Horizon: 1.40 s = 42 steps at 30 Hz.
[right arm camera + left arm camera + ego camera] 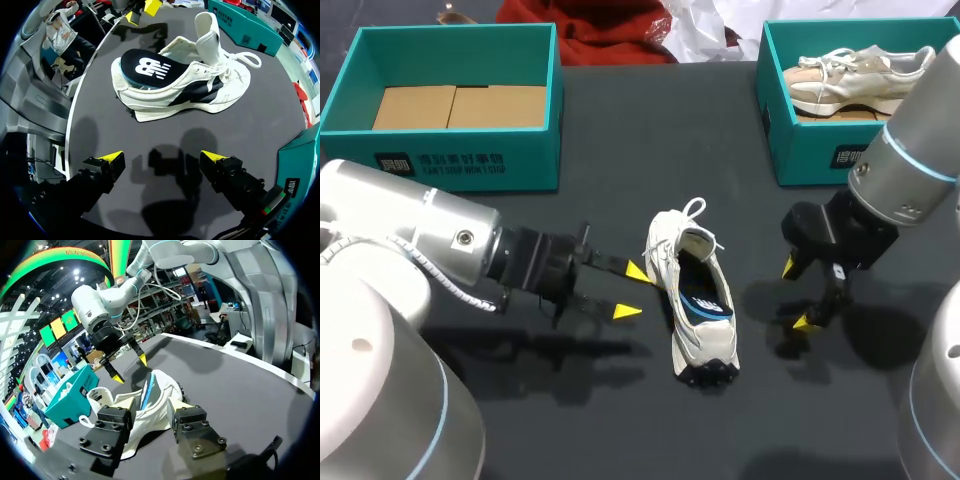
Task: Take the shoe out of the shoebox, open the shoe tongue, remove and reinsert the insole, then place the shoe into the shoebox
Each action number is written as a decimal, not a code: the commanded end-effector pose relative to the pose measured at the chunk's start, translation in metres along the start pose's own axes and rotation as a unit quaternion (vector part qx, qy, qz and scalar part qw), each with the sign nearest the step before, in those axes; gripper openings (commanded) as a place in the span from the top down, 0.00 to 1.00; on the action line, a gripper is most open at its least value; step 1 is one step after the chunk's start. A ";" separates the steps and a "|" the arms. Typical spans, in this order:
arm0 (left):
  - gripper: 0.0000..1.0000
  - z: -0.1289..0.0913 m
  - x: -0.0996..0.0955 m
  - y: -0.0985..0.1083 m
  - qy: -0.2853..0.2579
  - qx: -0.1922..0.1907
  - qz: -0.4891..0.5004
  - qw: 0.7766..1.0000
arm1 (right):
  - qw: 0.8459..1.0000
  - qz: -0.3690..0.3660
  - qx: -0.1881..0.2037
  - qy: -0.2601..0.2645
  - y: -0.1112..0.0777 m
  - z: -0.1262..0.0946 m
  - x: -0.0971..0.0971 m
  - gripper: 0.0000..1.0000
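Left gripper (633,291) is hanging open just beside the shoe (692,345), right gripper (795,294) open too, near the shoe's other side, neither touching it. Black table (620,130) underneath, left shoebox (460,160) and right shoebox (810,155) well behind the shoe, the right one holding another sneaker (860,75). Shoe's upright on its sole, dark insole (707,297) inside.

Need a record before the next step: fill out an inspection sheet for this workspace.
Surface: black table.
Job's things: white shoe between the grippers, tongue raised, insole showing in its opening; left shoebox holds only cardboard; right shoebox holds a second shoe.
Clutter: red cloth and white plastic just beyond the table's far edge.
Grippers: left gripper open, close beside the shoe; right gripper open, apart from it.
Cables: ribbed cable on the left arm.
Surroundings: exhibition hall with people.
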<state>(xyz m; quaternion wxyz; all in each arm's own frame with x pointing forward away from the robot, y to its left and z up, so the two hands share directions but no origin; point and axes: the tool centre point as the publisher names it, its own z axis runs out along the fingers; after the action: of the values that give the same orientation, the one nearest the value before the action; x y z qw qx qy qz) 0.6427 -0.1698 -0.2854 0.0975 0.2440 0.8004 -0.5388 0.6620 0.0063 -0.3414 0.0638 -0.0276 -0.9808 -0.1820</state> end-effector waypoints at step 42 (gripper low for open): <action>1.00 -0.059 -0.050 -0.015 0.321 -0.107 0.138 0.931 | 0.997 0.075 0.016 -0.028 -0.046 -0.028 0.004 0.00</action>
<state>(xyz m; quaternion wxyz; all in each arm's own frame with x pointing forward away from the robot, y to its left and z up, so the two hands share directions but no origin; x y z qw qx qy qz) 0.6873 -0.1266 -0.2371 -0.0328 0.4666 0.8051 -0.3647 0.6589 -0.0461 -0.3317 0.0514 -0.1051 -0.9801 -0.1603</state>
